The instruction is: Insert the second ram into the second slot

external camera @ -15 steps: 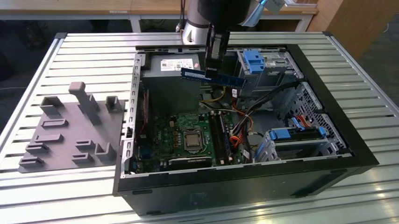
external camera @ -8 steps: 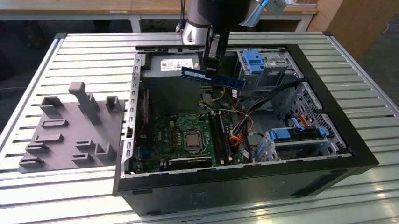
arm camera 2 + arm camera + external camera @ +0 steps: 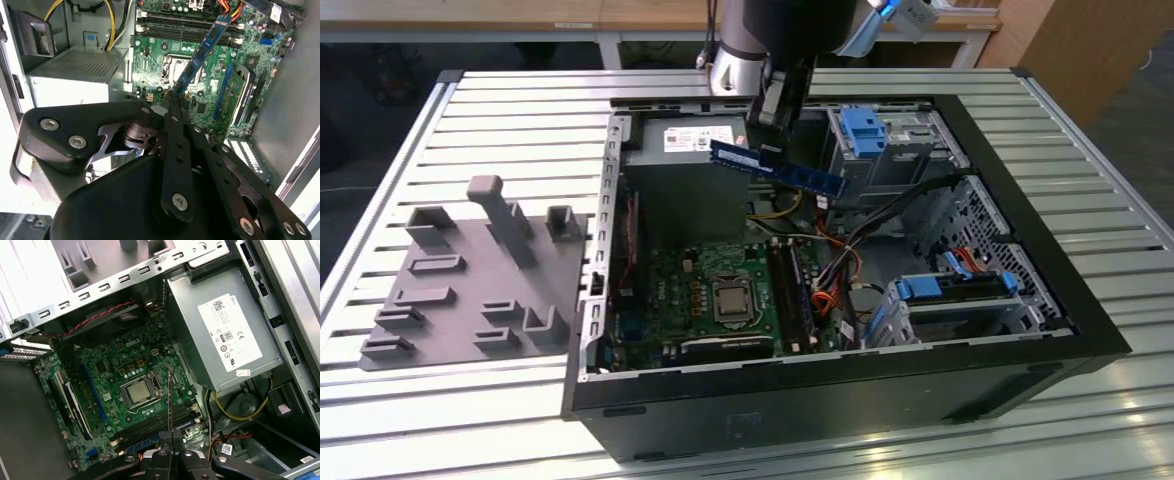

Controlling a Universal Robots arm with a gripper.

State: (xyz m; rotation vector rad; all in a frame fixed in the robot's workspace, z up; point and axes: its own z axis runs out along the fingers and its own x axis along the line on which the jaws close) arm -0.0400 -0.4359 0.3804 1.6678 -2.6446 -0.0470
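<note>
- The slatted metal worktop (image 3: 480, 110) carries an open computer case (image 3: 1067, 330), which lies on its side with its inside facing up.
- The green motherboard (image 3: 115, 370) lies flat in the bottom of the case, beside the grey power supply (image 3: 220, 340).
- The hand (image 3: 175, 97) hangs over the open case, clenched on the second ram (image 3: 778, 167), with its fingertips pinching the board's two flat faces.
- The second ram is held in the air above the power-supply end of the case. It is tilted in the exterior view and well apart from the motherboard.
- The long dark memory slots (image 3: 787, 285) lie beside the processor socket, with nothing from the hand touching them.
- By its look the stick is light and stiff, but thin and fragile. It is best held by its flat faces near the upper long edge, clear of the contact edge. Its smooth faces could let it pivot in a narrow pinch, and sideways force could bend it.
</note>
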